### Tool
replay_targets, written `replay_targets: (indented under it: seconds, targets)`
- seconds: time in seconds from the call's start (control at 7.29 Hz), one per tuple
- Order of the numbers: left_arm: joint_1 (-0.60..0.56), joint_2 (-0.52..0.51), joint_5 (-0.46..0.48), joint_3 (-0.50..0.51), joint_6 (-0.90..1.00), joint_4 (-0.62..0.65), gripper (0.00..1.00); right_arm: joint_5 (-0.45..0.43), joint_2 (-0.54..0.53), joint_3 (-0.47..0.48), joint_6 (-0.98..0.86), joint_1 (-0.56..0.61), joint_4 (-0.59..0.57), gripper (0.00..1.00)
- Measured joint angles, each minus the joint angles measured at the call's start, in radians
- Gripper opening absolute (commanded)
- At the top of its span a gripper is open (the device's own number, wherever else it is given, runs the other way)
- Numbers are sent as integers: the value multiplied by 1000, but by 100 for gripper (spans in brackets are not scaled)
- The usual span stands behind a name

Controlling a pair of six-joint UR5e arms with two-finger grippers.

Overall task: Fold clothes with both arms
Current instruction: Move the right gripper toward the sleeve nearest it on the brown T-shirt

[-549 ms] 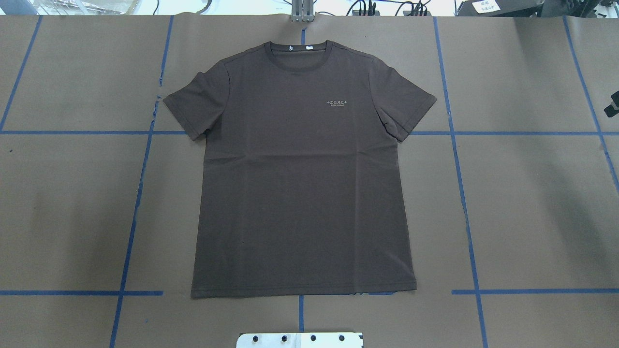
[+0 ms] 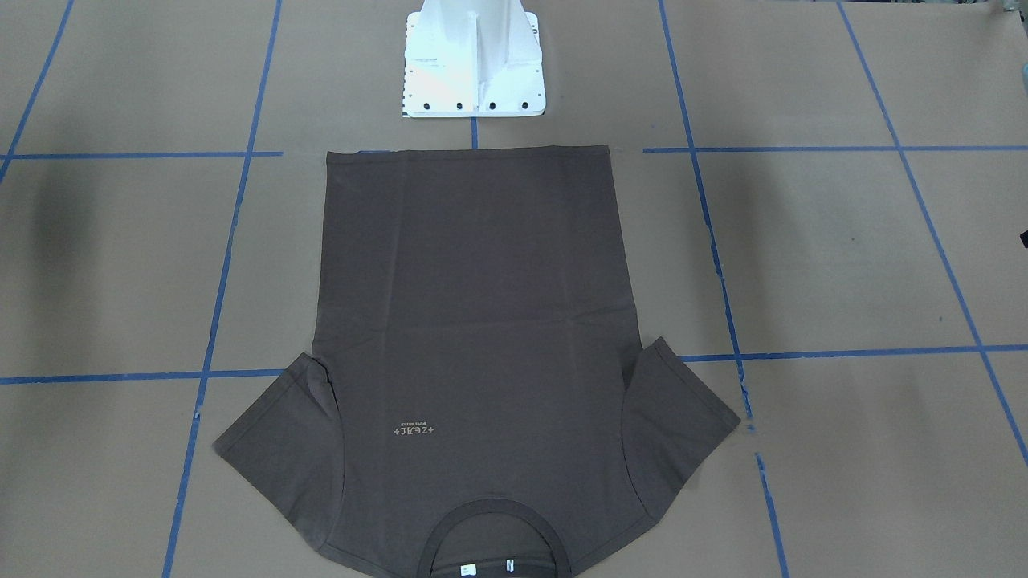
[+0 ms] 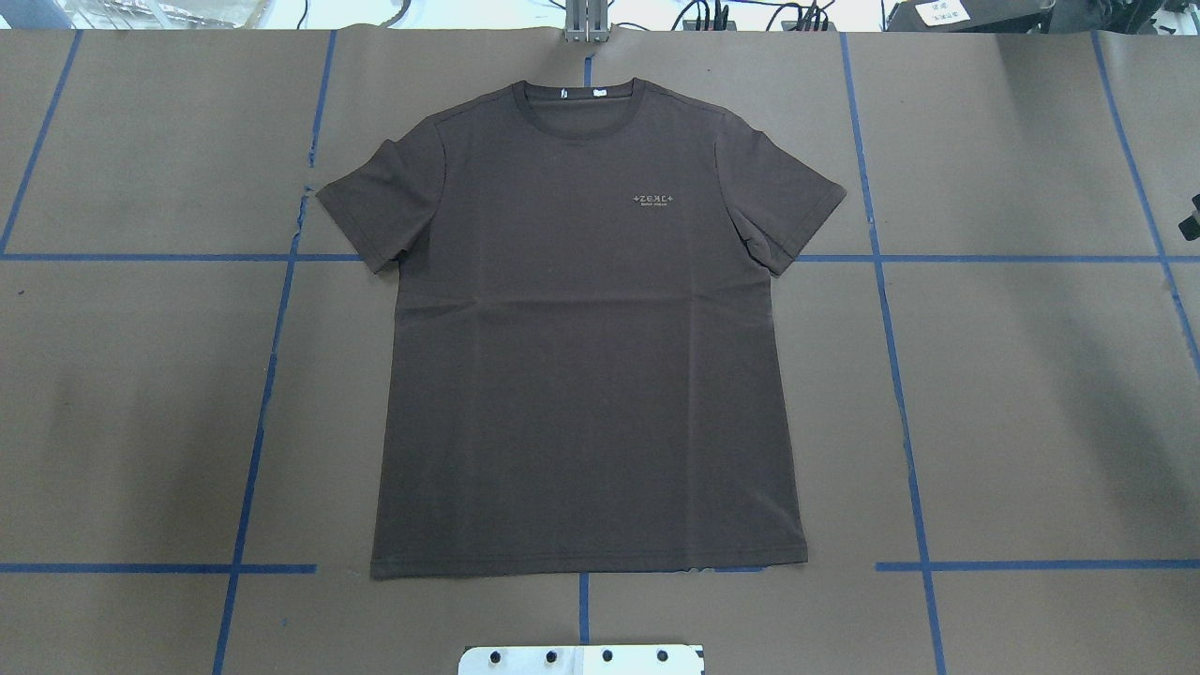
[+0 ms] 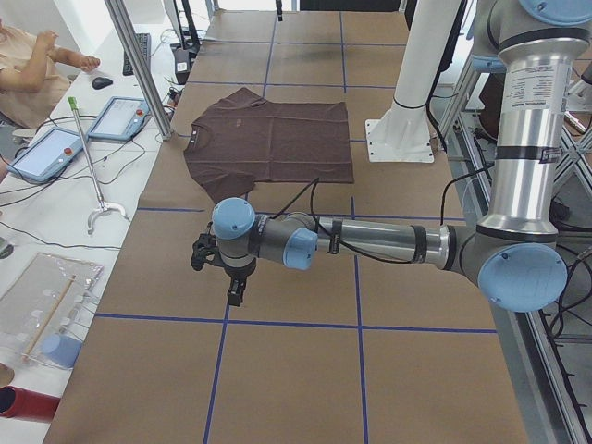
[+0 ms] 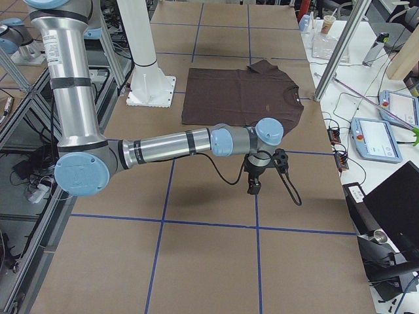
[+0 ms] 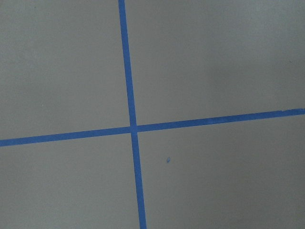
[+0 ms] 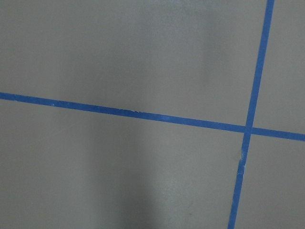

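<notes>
One shirt: flat on the table, front up; unmoved
Two arms: left arm and right arm hang well off it, one at either end; jaws' gap we cannot tell
Change: right gripper slipped further off the overhead view's edge; folding, we judge, not begun

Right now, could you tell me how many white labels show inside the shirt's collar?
2, both inside the collar: a narrow label on the left, a wider label beside it. None seems hidden.
</notes>
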Motion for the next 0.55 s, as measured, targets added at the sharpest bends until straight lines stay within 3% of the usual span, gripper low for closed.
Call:
replay_targets:
  seconds: [0.55]
  targets:
    - [52,-3,-34,-50,-9,-79,100,-2,65,20,67,-121,1,100]
